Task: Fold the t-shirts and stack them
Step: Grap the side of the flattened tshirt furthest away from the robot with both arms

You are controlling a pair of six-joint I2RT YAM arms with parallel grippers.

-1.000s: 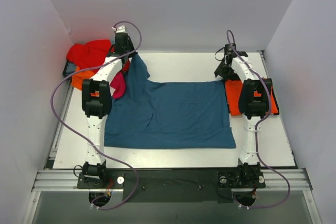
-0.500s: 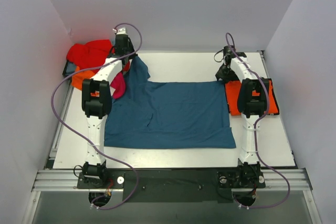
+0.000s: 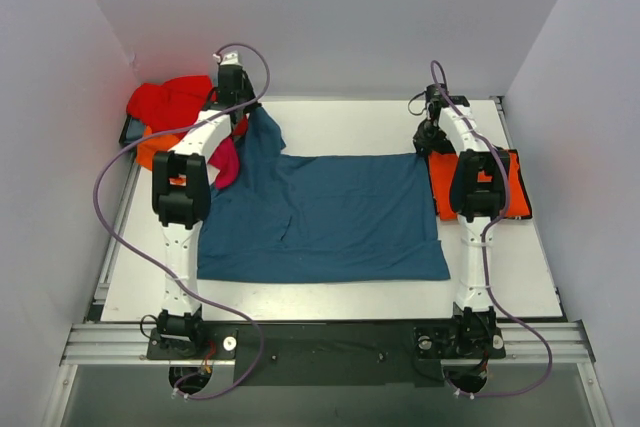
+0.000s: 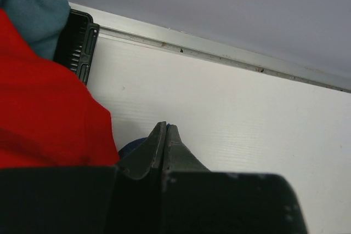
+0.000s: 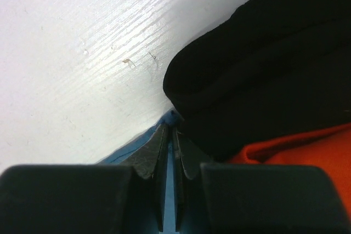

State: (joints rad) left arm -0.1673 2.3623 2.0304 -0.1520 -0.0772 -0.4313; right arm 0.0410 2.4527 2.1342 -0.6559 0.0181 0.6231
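Observation:
A teal blue t-shirt [image 3: 330,212] lies spread on the white table. My left gripper [image 3: 244,115] is shut on its far left corner, which is pulled up to a point. In the left wrist view the jaws [image 4: 165,127] are pressed together, with a little blue fabric [image 4: 131,149] beside them. My right gripper [image 3: 425,143] is shut on the far right corner, and blue cloth [image 5: 171,190] shows between its fingers [image 5: 171,130]. Red [image 3: 168,102], orange [image 3: 150,152] and magenta pink [image 3: 226,162] shirts lie heaped at the far left.
A folded orange shirt [image 3: 512,187] lies at the right on a black one [image 5: 263,64], touching my right gripper. A black tray [image 4: 79,47] sits under the red heap [image 4: 44,108]. Grey walls close in the left, back and right sides.
Both arms have shifted slightly to the left. My right gripper has settled at the teal shirt's far right corner. The shirt has hardly moved.

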